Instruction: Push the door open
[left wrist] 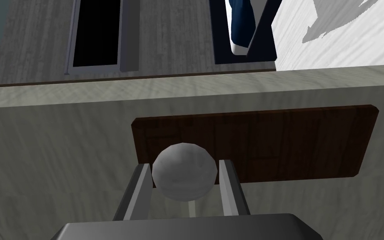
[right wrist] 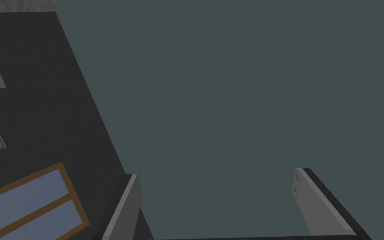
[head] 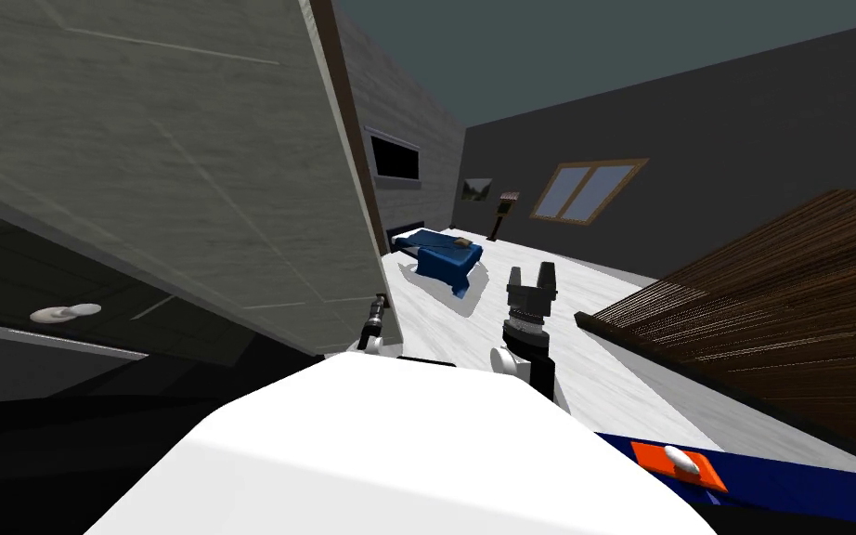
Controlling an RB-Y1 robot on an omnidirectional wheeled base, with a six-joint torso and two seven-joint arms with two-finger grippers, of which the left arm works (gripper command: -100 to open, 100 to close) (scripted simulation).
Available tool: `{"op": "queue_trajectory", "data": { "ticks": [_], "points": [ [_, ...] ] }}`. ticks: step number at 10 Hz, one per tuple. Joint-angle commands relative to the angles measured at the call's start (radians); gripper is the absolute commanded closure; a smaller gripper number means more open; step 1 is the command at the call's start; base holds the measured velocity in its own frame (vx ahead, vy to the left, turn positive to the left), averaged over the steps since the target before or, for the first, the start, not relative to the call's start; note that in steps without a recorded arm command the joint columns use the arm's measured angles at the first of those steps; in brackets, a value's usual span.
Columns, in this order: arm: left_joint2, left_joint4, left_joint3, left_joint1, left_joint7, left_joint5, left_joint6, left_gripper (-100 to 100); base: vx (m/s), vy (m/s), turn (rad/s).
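Left gripper [left wrist: 183,165] pinches the round grey door knob [left wrist: 183,180].
The knob lies at that gripper's 12 o'clock on the grey wood-grain door [head: 185,167], whose panel runs toward 10 o'clock; the right gripper [head: 531,277], spread, is farther off.

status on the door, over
Left gripper shut on knob. Right gripper open, empty. Door ajar, edge showing. Blue bed beyond, apart from door.

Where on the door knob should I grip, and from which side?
Grip the grey knob across its widest part, coming straight on, square to the brown plate behind it. It is a ball, so pressing opposite sides holds best; the left gripper is shut on it that way.
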Motion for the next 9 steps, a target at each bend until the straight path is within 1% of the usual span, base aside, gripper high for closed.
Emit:
{"op": "queue_trajectory", "data": {
  "ticks": [1, 3, 8, 9],
  "points": [
    [0.010, 0.013, 0.020, -0.018, -0.005, 0.012, -0.009, 100, 0.198, -0.063, 0.049],
    [0.014, 0.015, 0.042, -0.017, -0.013, 0.025, -0.010, 100, 0.196, -0.057, 0.054],
    [0.024, 0.018, 0.095, -0.014, -0.033, 0.057, -0.011, 100, 0.208, -0.036, 0.054],
    [0.025, 0.018, 0.101, -0.014, -0.035, 0.061, -0.012, 100, 0.218, -0.047, 0.053]
  ]
}}
